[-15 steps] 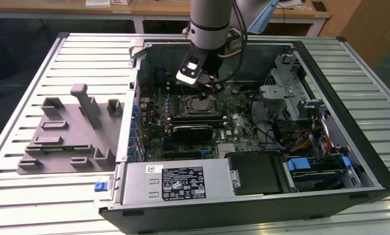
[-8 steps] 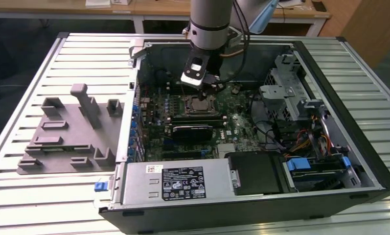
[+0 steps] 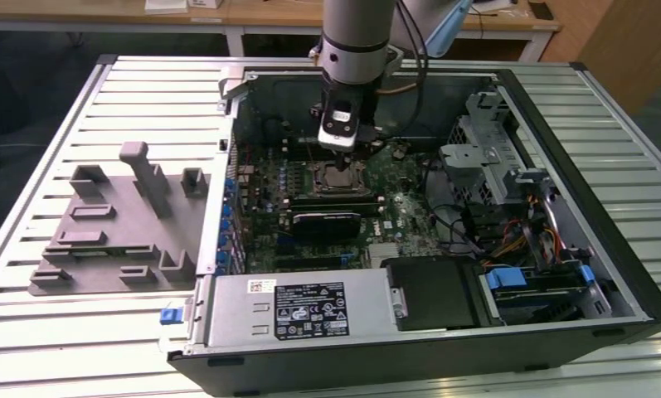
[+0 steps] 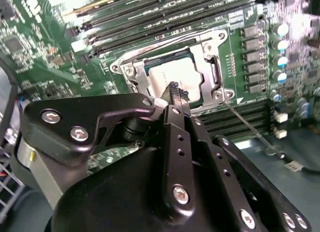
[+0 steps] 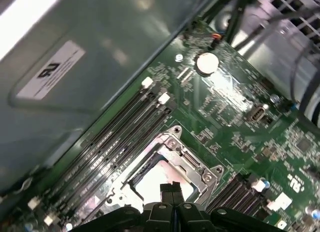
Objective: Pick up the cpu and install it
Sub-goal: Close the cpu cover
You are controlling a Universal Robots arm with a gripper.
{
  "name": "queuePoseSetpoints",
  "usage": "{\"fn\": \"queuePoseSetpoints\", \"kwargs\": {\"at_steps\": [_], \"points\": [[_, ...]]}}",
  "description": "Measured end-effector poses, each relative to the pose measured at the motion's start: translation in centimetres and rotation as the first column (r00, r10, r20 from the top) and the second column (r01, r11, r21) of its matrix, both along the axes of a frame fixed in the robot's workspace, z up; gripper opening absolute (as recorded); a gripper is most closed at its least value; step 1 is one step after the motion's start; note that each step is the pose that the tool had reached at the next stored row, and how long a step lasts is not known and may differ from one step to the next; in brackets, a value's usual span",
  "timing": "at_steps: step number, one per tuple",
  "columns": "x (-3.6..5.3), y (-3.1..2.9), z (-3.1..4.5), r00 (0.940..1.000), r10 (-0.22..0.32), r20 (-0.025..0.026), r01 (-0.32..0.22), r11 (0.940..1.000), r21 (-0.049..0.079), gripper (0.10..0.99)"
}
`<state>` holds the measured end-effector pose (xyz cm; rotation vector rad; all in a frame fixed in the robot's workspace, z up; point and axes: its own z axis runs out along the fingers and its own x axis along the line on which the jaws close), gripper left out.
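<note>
The cpu [image 3: 337,177] lies flat inside the metal socket frame [image 3: 339,187] on the green motherboard of the open computer case. Its shiny silver top shows in both wrist views [image 4: 176,74] [image 5: 154,180], ringed by the socket frame [image 4: 212,61] [image 5: 187,159]. My gripper [image 3: 342,154] hangs straight above the socket. Its two black fingers are pressed together with nothing between them, and their tips [image 4: 175,89] [image 5: 170,187] sit just over the cpu. Whether the tips touch the chip cannot be told.
Memory slots [image 4: 150,16] run beside the socket, and a thin socket lever [image 4: 247,129] lies alongside it. A grey fixture block [image 3: 120,224] sits on the slatted table at the exterior view's left. The power supply [image 3: 297,307] and drive cage [image 3: 496,178] crowd the case.
</note>
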<state>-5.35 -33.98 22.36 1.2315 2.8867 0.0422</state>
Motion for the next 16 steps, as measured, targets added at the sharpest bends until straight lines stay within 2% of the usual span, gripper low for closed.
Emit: {"fn": "queuePoseSetpoints", "kwargs": {"at_steps": [4, 8, 12, 16], "points": [[0.0, 0.0, -0.01, 0.9974, 0.072, -0.0001, -0.072, 0.9974, -0.001, 0.106], [0.0, 0.0, -0.03, 0.9895, 0.145, 0.0, -0.145, 0.9895, -0.001, 0.106], [0.0, 0.0, -0.03, 0.9765, 0.216, -0.0001, -0.216, 0.9765, -0.001, 0.106], [0.0, 0.0, -0.04, 0.9588, 0.284, -0.0001, -0.284, 0.9588, -0.001, 0.106]]}}
